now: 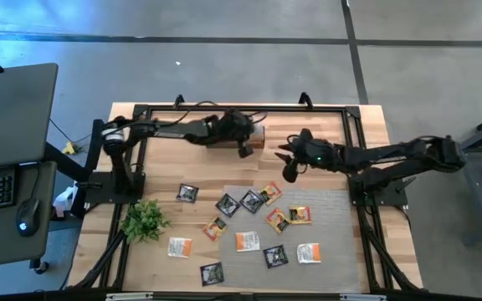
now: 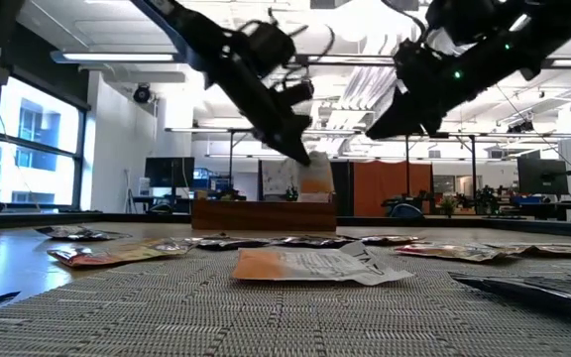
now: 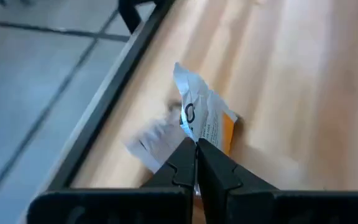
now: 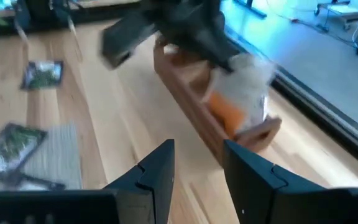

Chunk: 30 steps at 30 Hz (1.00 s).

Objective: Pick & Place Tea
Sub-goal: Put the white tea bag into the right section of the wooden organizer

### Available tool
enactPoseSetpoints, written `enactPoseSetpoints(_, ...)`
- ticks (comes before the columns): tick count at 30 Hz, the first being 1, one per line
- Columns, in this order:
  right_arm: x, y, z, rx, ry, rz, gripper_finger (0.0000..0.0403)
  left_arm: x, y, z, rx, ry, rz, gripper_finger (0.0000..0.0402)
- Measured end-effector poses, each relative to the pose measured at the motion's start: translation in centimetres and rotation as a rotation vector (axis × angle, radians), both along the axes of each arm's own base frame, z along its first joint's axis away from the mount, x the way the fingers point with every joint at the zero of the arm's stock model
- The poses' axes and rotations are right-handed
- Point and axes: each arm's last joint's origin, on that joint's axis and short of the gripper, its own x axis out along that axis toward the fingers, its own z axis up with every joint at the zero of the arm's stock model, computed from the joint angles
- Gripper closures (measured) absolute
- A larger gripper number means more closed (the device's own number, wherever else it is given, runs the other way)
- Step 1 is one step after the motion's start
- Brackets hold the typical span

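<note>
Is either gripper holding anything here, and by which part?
The left gripper is shut on a white-and-orange tea sachet, pinched at one edge, above the wooden box. The right gripper is open, holding nothing.

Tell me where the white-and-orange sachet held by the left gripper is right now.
In the high view the white-and-orange sachet is pinched in the shut left gripper at the table's far edge, over the right end of the wooden tray.

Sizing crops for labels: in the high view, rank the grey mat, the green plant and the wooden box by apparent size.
1. grey mat, clearly largest.
2. green plant.
3. wooden box, though the left tool hides part, so this is unsure.
</note>
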Motion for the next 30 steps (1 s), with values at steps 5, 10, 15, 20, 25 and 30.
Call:
enactPoseSetpoints(5,0.0,0.0,0.3,-0.014,-0.009,0.008,0.0272,0.4,1.7,-0.9,0.012,0.129,0.023,0.0396)
enactPoseSetpoints(10,-0.1,0.0,0.2,-0.015,-0.001,0.011,0.0272,0.5,2.2,-2.0,0.048,0.202,0.081,0.0371)
enactPoseSetpoints(15,0.0,0.0,0.2,-0.015,-0.004,0.012,0.0272,0.8,2.2,-1.5,0.062,0.148,0.079,0.0312)
enactPoseSetpoints(20,0.0,0.1,0.2,-0.003,-0.01,0.027,0.0272,1.0,2.6,-0.9,0.162,0.121,0.14,0.0275)
enactPoseSetpoints(25,0.1,0.4,0.3,0.02,-0.024,0.081,0.0272,0.0,1.7,-0.3,0.045,0.153,0.139,0.0271)
enactPoseSetpoints(30,0.5,1.1,0.9,0.009,-0.064,0.118,0.0272,-1.8,-1.3,3.8,-0.053,0.119,0.062,0.027)
